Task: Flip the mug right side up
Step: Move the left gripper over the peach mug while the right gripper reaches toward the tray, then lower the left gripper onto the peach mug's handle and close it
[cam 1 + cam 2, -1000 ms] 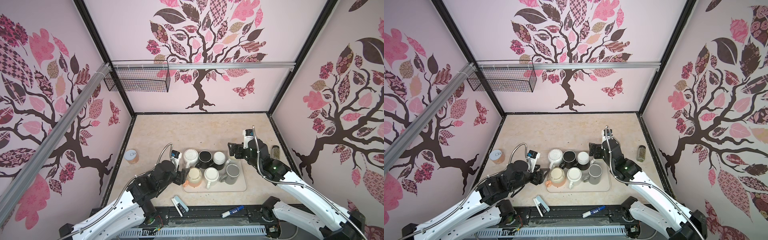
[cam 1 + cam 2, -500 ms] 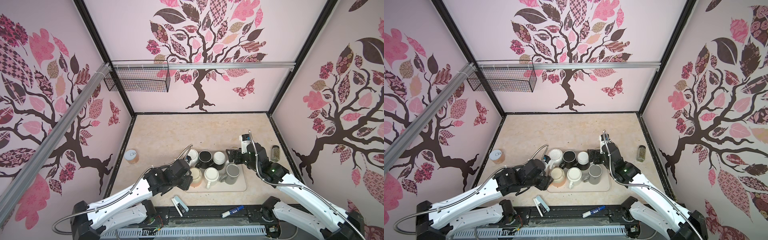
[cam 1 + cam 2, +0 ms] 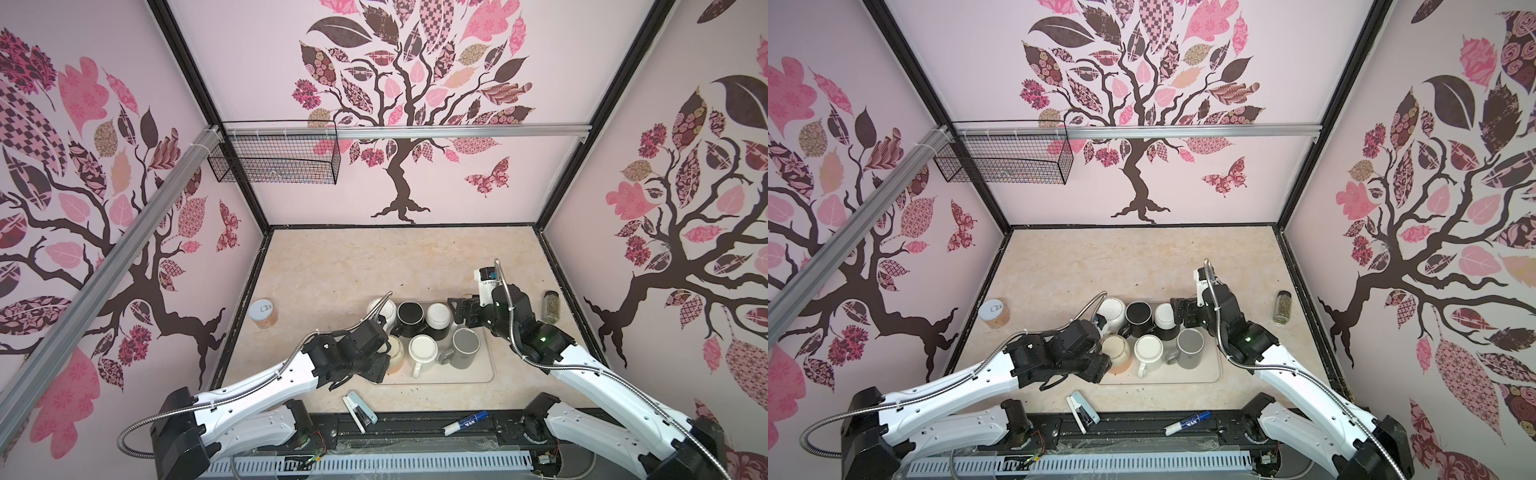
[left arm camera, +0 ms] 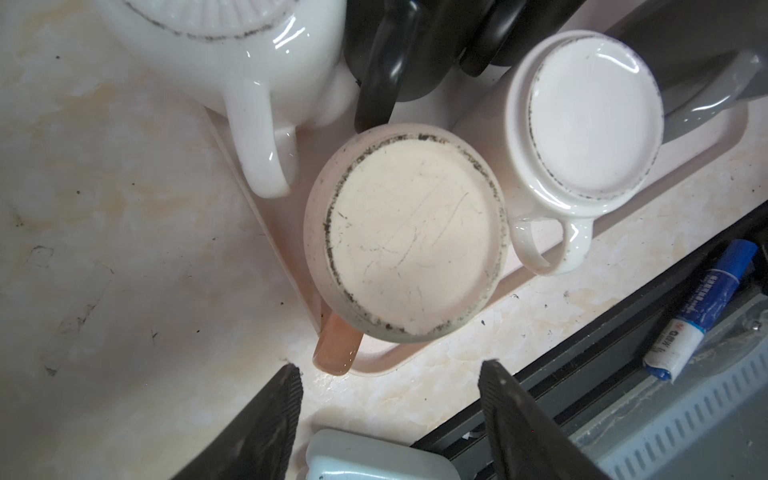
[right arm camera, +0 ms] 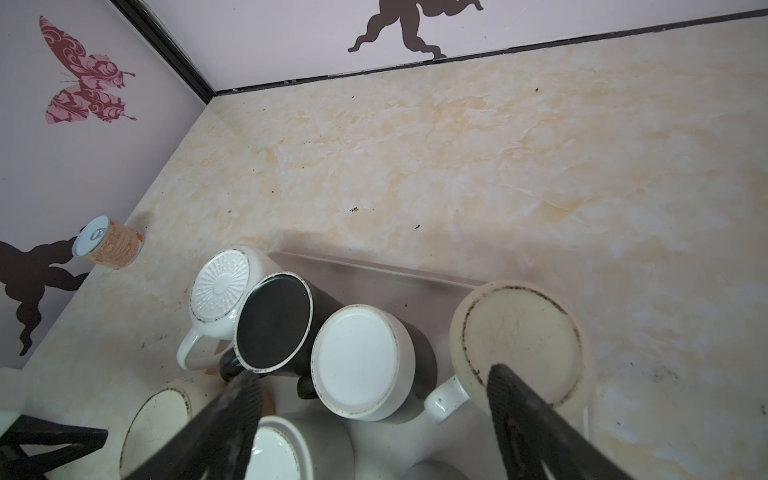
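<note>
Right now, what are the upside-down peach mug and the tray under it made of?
The peach mug looks like glazed ceramic: a dull base with a dark-scuffed foot ring and a glossy orange handle. The tray looks like smooth matte plastic, judging by its soft rounded rim, though that's a guess.

Print on the blue marker [image 4: 698, 307] by the bench's front edge is too blurred to read. No other text is legible.

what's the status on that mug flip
Left end effector open by cream mug, not gripping. Mug upside down on tray. Right end effector open. White mug crowds it.
</note>
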### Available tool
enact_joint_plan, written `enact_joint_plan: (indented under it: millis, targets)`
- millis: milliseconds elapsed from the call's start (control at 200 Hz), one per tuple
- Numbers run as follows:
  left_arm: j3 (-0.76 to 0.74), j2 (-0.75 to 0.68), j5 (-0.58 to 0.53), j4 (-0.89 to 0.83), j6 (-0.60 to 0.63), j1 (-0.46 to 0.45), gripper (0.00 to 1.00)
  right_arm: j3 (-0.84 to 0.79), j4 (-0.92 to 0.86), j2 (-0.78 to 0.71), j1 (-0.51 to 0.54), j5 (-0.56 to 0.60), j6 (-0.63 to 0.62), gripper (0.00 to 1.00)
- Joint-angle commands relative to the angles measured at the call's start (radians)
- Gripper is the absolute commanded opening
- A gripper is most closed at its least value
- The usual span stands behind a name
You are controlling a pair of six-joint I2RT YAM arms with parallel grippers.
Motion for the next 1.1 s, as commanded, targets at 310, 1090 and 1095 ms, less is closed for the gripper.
enact_joint_plan:
  millis: [310, 1090, 1095]
  targets:
    - [-0.092, 0.085, 0.015, 0.145, -0.019, 0.002, 0.77, -0.011, 0.044, 0.014, -0.001, -0.029, -0.006, 0.87]
    - [-0.174, -0.004, -0.034, 0.188, -0.041, -0.004, 0.52, -0.035, 0.064, 0.009, -0.001, -0.012, -0.007, 0.85]
    - [-0.175, -0.004, -0.034, 0.190, -0.040, -0.004, 0.52, -0.035, 0.064, 0.009, -0.001, -0.012, -0.007, 0.85]
